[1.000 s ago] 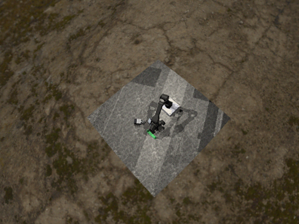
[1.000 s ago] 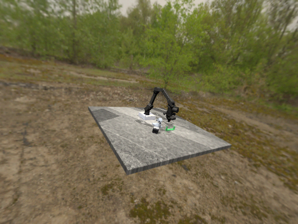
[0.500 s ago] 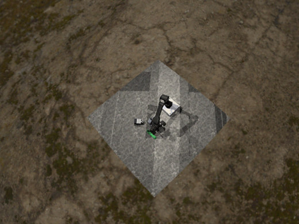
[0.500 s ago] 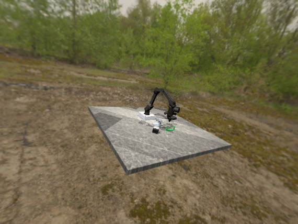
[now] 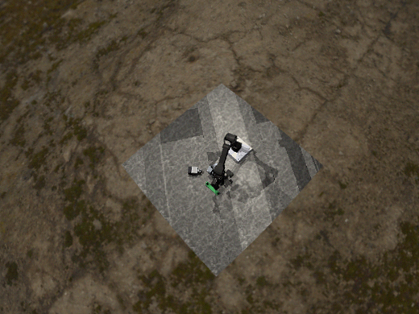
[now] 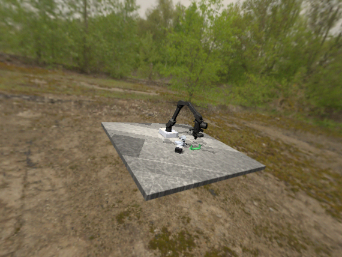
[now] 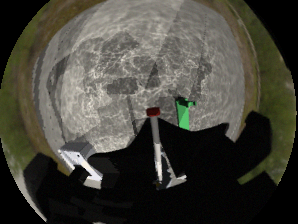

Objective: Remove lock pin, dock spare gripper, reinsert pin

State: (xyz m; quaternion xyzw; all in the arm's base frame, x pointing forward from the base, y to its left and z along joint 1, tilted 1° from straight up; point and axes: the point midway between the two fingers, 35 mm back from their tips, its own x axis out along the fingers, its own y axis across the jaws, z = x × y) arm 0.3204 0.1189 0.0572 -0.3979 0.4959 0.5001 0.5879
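Note:
My gripper point(image 5: 215, 185) point(image 6: 196, 137) point(image 7: 150, 119) is shut on the lock pin and holds it above the table. The pin point(image 7: 156, 145) has a dark red head and a thin grey shaft, and its far end points toward the mount. The pale mount point(image 5: 212, 170) point(image 6: 183, 137) point(image 7: 169, 179) stands between the robot base and the spare gripper; whether the pin's tip is still inside the socket cannot be told. The black-and-white spare gripper point(image 5: 194, 170) point(image 6: 179, 150) lies on the table beside the mount, apart from my gripper. It is hidden in the wrist view.
A green bracket point(image 5: 212, 188) point(image 6: 195, 148) point(image 7: 183, 120) with raised ends stands on the table close to my gripper. The white robot base point(image 5: 241, 151) point(image 6: 170, 133) is behind the mount. The grey stone-like table point(image 5: 184, 196) point(image 6: 168, 171) has open ground around its edges.

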